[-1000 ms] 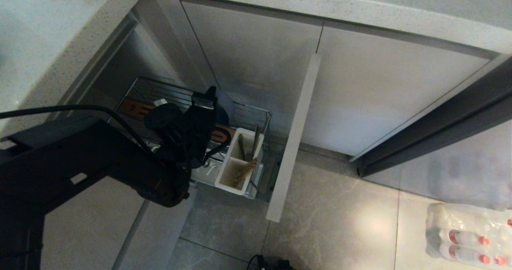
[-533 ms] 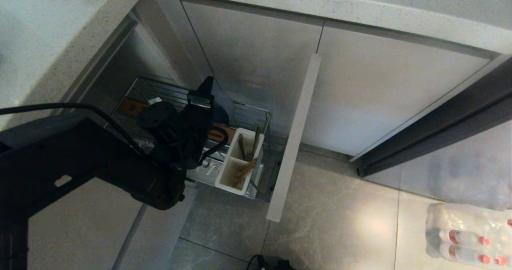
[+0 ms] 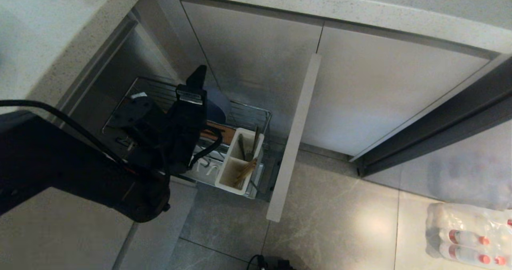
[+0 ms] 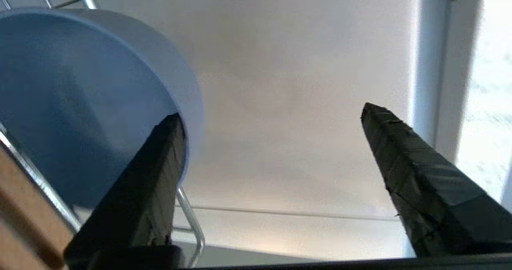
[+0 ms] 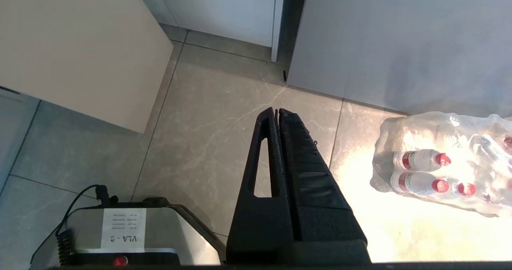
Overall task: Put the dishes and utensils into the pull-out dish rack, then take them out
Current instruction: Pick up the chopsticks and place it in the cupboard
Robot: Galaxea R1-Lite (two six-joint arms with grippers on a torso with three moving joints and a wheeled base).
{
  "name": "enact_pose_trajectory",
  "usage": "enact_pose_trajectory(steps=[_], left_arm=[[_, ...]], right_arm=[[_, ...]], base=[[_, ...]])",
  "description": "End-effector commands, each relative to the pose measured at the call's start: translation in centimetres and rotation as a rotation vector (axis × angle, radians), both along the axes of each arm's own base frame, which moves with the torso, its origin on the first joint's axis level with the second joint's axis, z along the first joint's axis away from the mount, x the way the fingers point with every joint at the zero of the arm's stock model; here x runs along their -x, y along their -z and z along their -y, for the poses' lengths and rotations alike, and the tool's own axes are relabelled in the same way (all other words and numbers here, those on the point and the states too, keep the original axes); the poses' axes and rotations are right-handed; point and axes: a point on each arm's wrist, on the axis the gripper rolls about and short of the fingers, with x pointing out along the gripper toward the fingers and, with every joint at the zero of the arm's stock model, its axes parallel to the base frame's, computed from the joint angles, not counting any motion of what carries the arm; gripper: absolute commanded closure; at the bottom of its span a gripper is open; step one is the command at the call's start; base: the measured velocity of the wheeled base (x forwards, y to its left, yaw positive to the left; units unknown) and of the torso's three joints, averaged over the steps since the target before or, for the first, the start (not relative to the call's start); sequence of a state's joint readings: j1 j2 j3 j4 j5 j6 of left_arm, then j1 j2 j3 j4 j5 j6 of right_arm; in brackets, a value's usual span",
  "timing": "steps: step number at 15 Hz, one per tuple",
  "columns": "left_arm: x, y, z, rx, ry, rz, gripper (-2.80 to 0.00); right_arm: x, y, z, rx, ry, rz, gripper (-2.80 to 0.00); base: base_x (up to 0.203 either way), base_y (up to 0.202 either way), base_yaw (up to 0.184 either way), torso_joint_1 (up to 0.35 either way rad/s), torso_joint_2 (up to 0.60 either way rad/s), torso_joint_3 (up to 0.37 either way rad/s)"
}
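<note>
Left gripper [image 4: 272, 114] sits over the pull-out dish rack [image 3: 256, 112], fingers spread, nothing between them. One finger [image 4: 160, 158] overlaps the rim of the blue dish [image 4: 80, 102] (contact unclear from here). Rack is hemmed by the cabinet wall [image 3: 256, 62] behind and the front panel [image 3: 294, 142] to the right. White caddy [image 3: 236, 164] with chopsticks [image 3: 246, 172] fills the front corner. Approach is from the side.
</note>
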State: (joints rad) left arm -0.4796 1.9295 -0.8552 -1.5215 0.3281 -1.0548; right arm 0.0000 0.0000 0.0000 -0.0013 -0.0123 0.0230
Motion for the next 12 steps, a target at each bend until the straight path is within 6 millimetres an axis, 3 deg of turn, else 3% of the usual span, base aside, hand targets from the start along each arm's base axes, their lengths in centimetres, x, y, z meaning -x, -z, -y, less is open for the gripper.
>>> enact_pose_trajectory(steps=[1, 4, 6, 12], left_arm=[[1.7, -1.4, -0.4, 0.002, 0.006, 0.033, -2.8], [5.2, -1.8, -0.7, -0.041, 0.036, 0.027, -2.8], [6.3, -1.9, -1.0, -0.043, 0.043, 0.025, -2.8], [7.0, -2.0, -1.5, -0.042, 0.011, 0.017, -2.8]], right_arm=[[0.0, 0.0, 0.0, 0.0, 0.0, -0.001, 0.0], [0.0, 0.0, 0.0, 0.0, 0.0, 0.0, 0.0], [0.0, 0.0, 0.0, 0.0, 0.0, -0.001, 0.0], [0.0, 0.0, 0.0, 0.0, 0.0, -0.001, 0.0]], base=[[0.0, 0.0, 0.0, 0.0, 0.0, 0.0], [0.0, 0.0, 0.0, 0.0, 0.0, 0.0], [0.0, 0.0, 0.0, 0.0, 0.0, 0.0], [0.0, 0.0, 0.0, 0.0, 0.0, 0.0]])
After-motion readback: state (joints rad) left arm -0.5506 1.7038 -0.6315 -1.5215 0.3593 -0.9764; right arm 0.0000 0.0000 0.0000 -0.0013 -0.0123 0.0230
